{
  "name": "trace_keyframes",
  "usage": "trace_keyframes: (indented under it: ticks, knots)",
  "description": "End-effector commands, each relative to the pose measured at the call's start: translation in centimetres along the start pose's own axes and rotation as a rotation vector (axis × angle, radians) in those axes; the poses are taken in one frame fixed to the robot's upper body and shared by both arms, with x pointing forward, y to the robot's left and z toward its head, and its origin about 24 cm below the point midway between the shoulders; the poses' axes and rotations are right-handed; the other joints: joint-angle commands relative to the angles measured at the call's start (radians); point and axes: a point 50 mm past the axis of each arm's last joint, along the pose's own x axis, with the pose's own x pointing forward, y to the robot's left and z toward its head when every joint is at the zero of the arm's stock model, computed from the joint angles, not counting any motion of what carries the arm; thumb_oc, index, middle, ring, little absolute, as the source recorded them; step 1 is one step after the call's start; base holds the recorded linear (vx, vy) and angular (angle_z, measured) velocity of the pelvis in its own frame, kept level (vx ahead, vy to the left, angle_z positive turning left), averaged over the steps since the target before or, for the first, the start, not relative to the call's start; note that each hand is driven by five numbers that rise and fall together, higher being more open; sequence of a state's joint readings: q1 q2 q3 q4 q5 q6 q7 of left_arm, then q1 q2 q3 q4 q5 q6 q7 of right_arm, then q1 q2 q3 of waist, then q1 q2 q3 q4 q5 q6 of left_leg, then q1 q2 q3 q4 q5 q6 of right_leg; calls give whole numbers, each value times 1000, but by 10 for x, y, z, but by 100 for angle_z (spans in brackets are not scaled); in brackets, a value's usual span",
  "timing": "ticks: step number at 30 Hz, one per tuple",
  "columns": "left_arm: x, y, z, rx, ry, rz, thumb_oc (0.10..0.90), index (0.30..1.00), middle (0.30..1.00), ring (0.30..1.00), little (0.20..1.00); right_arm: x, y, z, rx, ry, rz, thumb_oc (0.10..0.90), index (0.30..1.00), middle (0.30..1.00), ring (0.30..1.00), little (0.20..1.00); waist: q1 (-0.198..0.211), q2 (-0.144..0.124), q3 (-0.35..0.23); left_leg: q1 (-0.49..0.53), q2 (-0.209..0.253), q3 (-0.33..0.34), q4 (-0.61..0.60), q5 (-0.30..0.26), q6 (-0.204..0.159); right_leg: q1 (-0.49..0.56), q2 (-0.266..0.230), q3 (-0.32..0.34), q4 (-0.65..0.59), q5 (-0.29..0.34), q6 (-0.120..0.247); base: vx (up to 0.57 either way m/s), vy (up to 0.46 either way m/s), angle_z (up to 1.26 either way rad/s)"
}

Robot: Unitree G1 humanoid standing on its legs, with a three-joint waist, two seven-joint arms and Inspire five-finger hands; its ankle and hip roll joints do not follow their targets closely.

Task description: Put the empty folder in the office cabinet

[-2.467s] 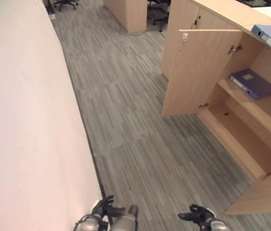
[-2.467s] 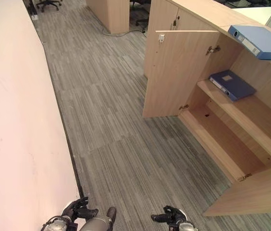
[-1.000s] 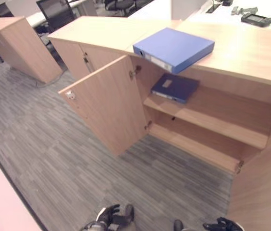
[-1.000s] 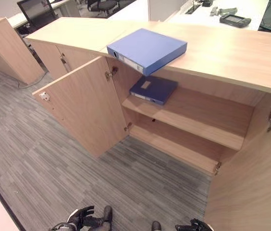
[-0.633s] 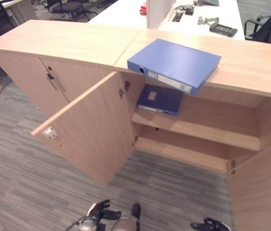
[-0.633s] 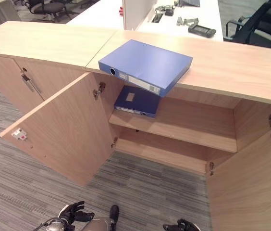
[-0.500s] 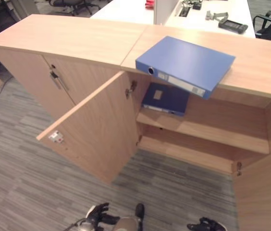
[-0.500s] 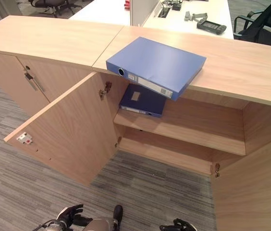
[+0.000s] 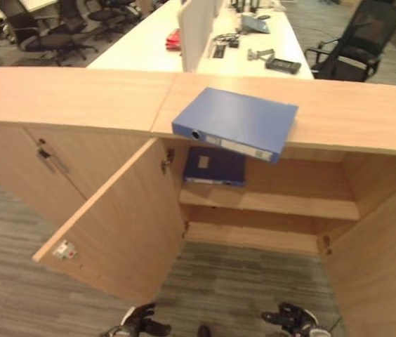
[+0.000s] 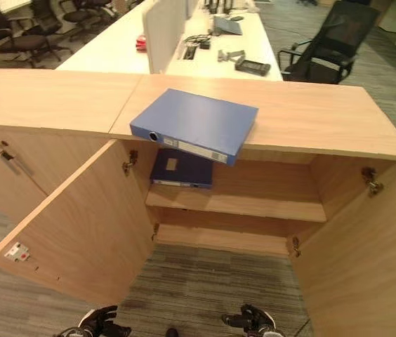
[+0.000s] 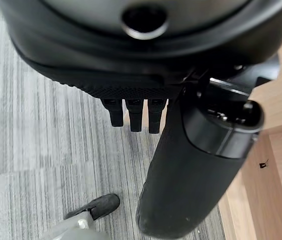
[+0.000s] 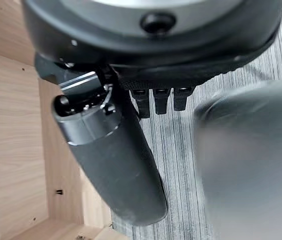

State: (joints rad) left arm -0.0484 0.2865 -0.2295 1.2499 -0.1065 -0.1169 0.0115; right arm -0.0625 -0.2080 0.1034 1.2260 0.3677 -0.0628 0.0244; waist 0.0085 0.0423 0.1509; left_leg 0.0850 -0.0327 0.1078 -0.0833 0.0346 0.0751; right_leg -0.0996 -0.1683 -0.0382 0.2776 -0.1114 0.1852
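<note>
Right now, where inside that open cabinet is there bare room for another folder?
The upper shelf is bare right of the dark blue folder lying at its left end. The bottom shelf below looks bare. On the cabinet top, a blue binder overhangs the edge.

Both hands were cut by the bottom edge of the eye views: the left hand (image 9: 136,324) at lower left of centre and the right hand (image 9: 289,321) at lower right showed little more than dark fingers (image 9: 272,319). The darker folder (image 9: 214,166) on the upper shelf (image 9: 282,205) was partly hidden under the overhanging blue folder (image 9: 236,122) and the cabinet (image 9: 78,98) top, so its far end could not be seen. The right door (image 9: 387,267) ran off the lower right corner. On the desk (image 9: 152,45) at the top, the small items (image 9: 282,65) were too small to identify. The office chair (image 9: 352,42) was cropped at upper right.
</note>
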Motion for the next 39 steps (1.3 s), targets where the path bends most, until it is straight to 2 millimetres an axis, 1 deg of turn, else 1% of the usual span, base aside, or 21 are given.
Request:
trace_keyframes:
  ticks: [1,3,4,5,6,7,8,12,14,16,18,21,22,23,25,27,28,29,30,31,39]
  knots:
    - [1,16,9,-1,-45,45,800,900,900,900,900,-3,-37,18,75,-72,-104,800,900,900,900,900,-32,22,41,17,121,-106,37,-111,-124,-41,-63,69,-194,134,18,227,-135,1]
    - [1,15,9,-1,-45,45,800,900,900,900,900,-3,-37,18,74,-72,-105,800,900,900,900,900,-32,24,43,20,123,-106,38,-114,-124,-37,-61,69,-195,134,18,169,-121,11]
    - [1,15,9,-4,-43,47,800,900,900,900,900,-4,-41,12,104,-55,-117,800,900,900,900,900,-51,22,50,44,142,-114,40,-132,-140,-66,-111,93,-232,179,34,315,-290,19]
    - [0,15,7,4,-41,46,800,900,900,900,900,-6,-47,3,114,-32,-133,800,900,900,900,900,-58,14,47,74,148,-112,39,-150,-152,-52,-143,69,-260,202,45,317,-288,27]
    - [0,15,7,4,-40,46,800,900,900,900,900,-6,-47,3,115,-31,-134,800,900,900,900,900,-59,13,48,75,148,-114,39,-150,-152,-48,-144,67,-264,203,46,345,-291,18]
    - [-1,15,3,12,-30,43,800,900,900,900,900,-10,-54,-8,109,4,-156,800,900,900,900,900,-60,-2,24,108,149,-104,25,-157,-168,-14,-158,45,-284,224,60,197,-150,29]
    - [-1,14,2,12,-29,42,800,900,900,900,900,-10,-54,-8,108,4,-156,800,900,900,900,900,-61,-1,25,111,150,-105,23,-157,-168,-11,-157,43,-286,225,60,300,-254,26]
    - [-1,10,-2,-12,-18,40,800,900,900,900,900,-12,-59,-11,79,14,-161,800,900,900,900,900,-66,11,-13,119,233,-120,24,-138,-220,22,-118,35,-286,202,43,198,-275,11]
    - [-1,7,0,-23,-28,33,800,900,900,900,900,-12,-60,-9,51,7,-153,800,900,900,900,900,-64,22,-17,111,279,-133,44,-93,-244,27,-85,30,-269,174,22,138,-337,0]
    - [0,2,6,-15,-48,17,800,900,900,900,900,-11,-61,-3,27,-11,-145,800,900,900,900,900,-63,35,-15,90,324,-142,86,-12,-269,44,-45,4,-257,136,-2,97,-320,0]
    - [1,-2,9,-8,-55,2,800,900,900,900,900,-11,-62,0,17,-20,-144,800,900,900,900,900,-63,39,-9,67,346,-157,132,56,-280,67,-16,-12,-255,113,-26,89,-277,-1]
    - [2,-7,14,-13,-68,-12,800,900,900,900,900,-11,-63,0,6,-26,-140,800,900,900,900,900,-61,22,9,26,357,-183,223,161,-281,109,4,-29,-260,91,-52,96,-289,7]
    - [2,-11,17,-20,-78,-23,800,900,900,900,900,-12,-64,0,0,-24,-140,800,900,900,900,900,-61,0,23,-3,365,-161,289,191,-264,124,14,-33,-256,74,-74,60,-246,4]
    - [2,-10,17,-20,-78,-23,800,900,900,900,900,-12,-64,0,0,-24,-140,800,900,900,900,900,-62,0,23,-4,365,-161,290,190,-264,123,14,-33,-255,74,-74,63,-256,0]
    - [2,-11,16,-10,-73,-26,800,900,900,900,900,-13,-68,-4,-9,-8,-148,800,900,900,900,900,-65,-15,28,-17,386,-104,327,201,-252,140,20,-43,-247,54,-89,58,-167,-1]
    - [2,-12,17,-10,-76,-29,800,900,900,900,900,-14,-69,-5,-18,0,-151,800,900,900,900,900,-61,-17,31,-24,380,-91,325,188,-245,146,25,-41,-243,46,-91,63,-107,6]
    - [2,-14,17,-7,-76,-34,800,900,900,900,900,-15,-72,-7,-26,9,-161,800,900,900,900,900,-56,-18,33,-32,359,-96,317,163,-239,153,30,-40,-243,37,-93,144,-190,17]
    - [2,-17,19,6,-79,-44,800,900,900,900,900,-16,-76,-8,-32,20,-175,800,900,900,900,900,-35,-31,37,-84,287,-129,302,92,-227,165,31,-40,-247,33,-100,118,-134,16]
    - [2,-17,19,7,-79,-44,800,900,900,900,900,-16,-76,-8,-32,21,-175,800,900,900,900,900,-37,-33,38,-87,283,-132,314,82,-224,169,27,-43,-246,29,-97,213,-162,6]
    - [2,-16,16,22,-69,-46,800,900,900,900,900,-13,-73,-1,-45,9,-170,800,900,900,900,900,-3,-30,42,-103,160,-167,199,-35,-201,169,60,-33,-221,5,-93,146,-47,1]
    - [0,-10,4,57,-34,-34,800,900,900,900,900,-10,-56,-7,-41,14,-124,800,900,900,900,900,0,-19,-6,6,161,-152,57,-41,-182,207,51,-26,-269,41,-76,68,51,-19]
